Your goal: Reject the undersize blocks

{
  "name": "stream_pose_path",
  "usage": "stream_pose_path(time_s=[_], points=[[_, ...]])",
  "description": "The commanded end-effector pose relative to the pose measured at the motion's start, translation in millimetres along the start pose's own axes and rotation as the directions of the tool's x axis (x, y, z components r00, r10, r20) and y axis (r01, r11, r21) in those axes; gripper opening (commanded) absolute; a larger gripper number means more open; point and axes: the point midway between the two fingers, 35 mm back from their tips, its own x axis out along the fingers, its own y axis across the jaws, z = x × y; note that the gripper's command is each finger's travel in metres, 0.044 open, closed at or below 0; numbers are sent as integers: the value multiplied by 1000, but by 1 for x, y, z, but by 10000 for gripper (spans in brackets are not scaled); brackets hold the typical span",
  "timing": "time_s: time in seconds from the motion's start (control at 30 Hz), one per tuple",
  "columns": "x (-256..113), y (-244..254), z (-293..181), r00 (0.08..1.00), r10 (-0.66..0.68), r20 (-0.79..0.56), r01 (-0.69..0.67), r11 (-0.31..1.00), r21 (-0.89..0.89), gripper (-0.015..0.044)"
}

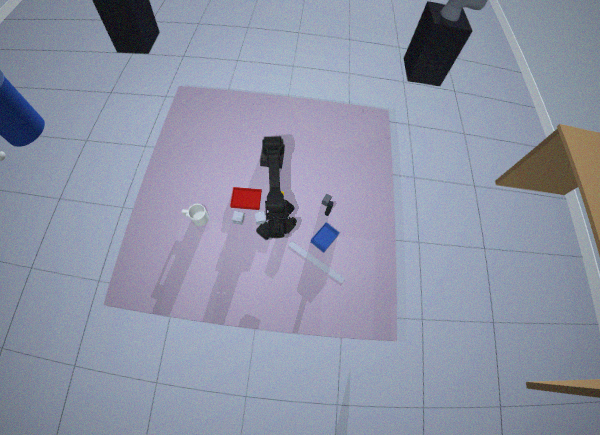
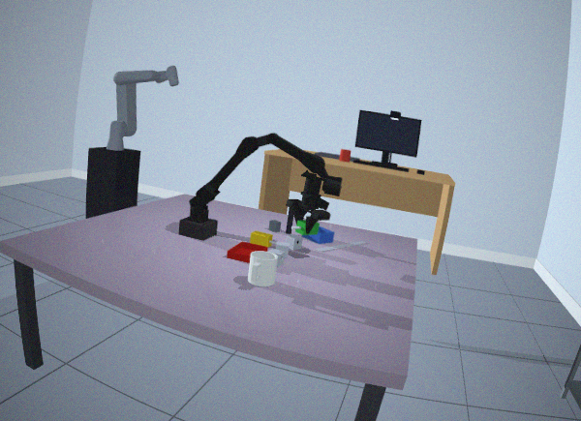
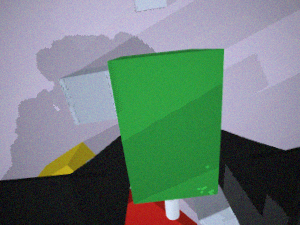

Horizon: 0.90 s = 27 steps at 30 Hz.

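One green gauge in claw, mug well apart

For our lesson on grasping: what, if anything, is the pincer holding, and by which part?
The pincer holds the green gauge by its block-shaped handle, leaving the pale pin free.

Arm, black, one: base set on the counter; upper links raised to an arched elbow, forearm sloped down. Wrist: turned downward. Pincer: one, pointed down, held above the counter, its two fingers closed on a load, parted by its width.
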Motion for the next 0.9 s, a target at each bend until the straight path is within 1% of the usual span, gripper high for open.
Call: stream_pose_path(time_s=[0.0,0.07,0.17,0.27,0.33,0.47,0.57,0.63,0.67,0.7,0.87], points=[[-7,38,12,1000,-17,18,24,890,-456,0],[-7,52,14,1000,-19,20,27,798,-602,0],[-6,73,17,1000,-21,23,31,618,-786,0],[-4,95,18,999,-22,26,33,397,-917,0],[-3,109,17,999,-23,28,33,234,-972,0],[0,136,15,999,-24,33,30,-108,-994,0],[3,156,11,999,-25,36,25,-358,-933,0],[5,167,8,999,-26,38,21,-489,-872,0],[6,171,7,999,-26,39,19,-530,-848,0],[6,172,6,999,-26,39,19,-544,-839,0],[6,172,6,999,-26,39,18,-548,-836,0]])
